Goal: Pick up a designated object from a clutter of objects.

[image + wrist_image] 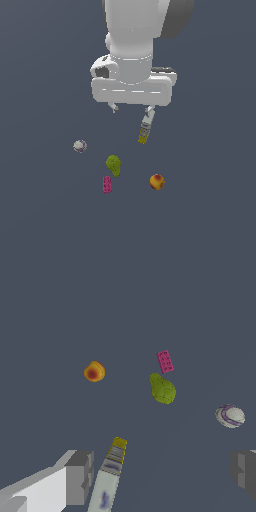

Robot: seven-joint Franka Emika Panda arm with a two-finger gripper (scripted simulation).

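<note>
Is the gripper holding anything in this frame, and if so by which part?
Nothing is held. The gripper is open and empty above the floor; the yellow-and-white bottle lies on the floor below, beside one finger. The peach-like fruit sits untouched.

Peach (157,181) (94,371): small round ball, orange-red with a yellowish patch, resting free on the dark floor. In the exterior view it lies at about 3 o'clock from the pink block (107,184) (165,361) and 4 o'clock from the green lump (113,165) (162,389), well apart from the whitish ball (80,146) (230,416) and yellow-and-white stick (146,127) (110,476).
</note>
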